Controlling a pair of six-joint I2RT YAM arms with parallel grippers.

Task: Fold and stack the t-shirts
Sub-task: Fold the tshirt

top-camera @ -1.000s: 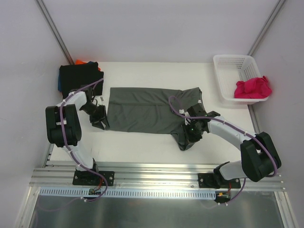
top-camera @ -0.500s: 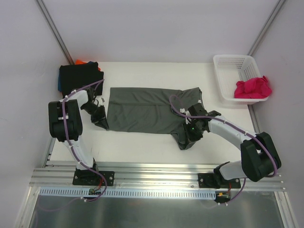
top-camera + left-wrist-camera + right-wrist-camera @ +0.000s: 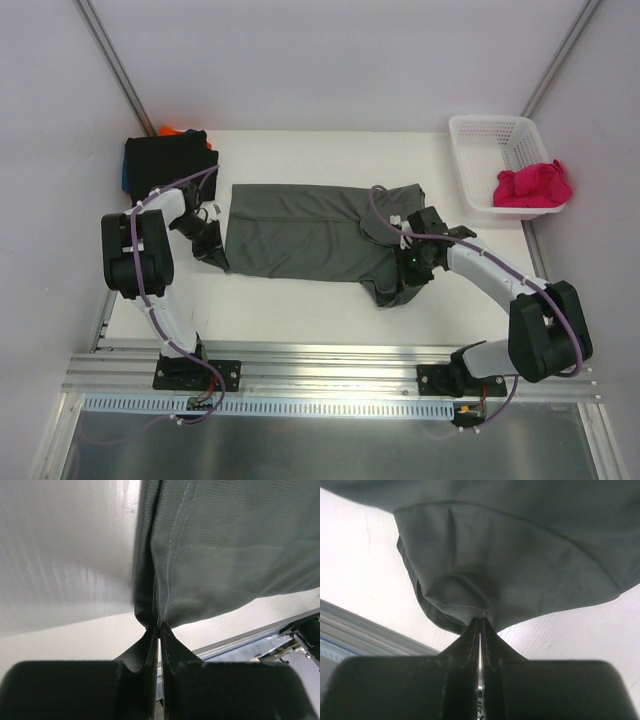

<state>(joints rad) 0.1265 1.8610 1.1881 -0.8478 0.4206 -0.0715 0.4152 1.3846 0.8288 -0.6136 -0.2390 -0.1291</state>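
A dark grey t-shirt (image 3: 300,230) lies spread across the middle of the white table (image 3: 320,300). My left gripper (image 3: 216,258) is shut on the shirt's near left corner; in the left wrist view its tips (image 3: 159,626) pinch the hemmed edge of the grey cloth (image 3: 220,545). My right gripper (image 3: 408,282) is shut on the near right part of the same shirt, lifted slightly. In the right wrist view its tips (image 3: 481,620) clamp a stitched fold of the cloth (image 3: 510,575). A magenta-pink t-shirt (image 3: 532,186) sits crumpled in the basket.
A white lattice basket (image 3: 498,160) stands at the back right corner. A stack of folded shirts (image 3: 168,156), black on top with blue and orange edges showing, rests at the back left. A metal rail (image 3: 330,360) runs along the table's near edge.
My left gripper has closed onto the shirt's near left corner. My right gripper has moved up and to the right with its hold on the cloth, pulling the near right part along.
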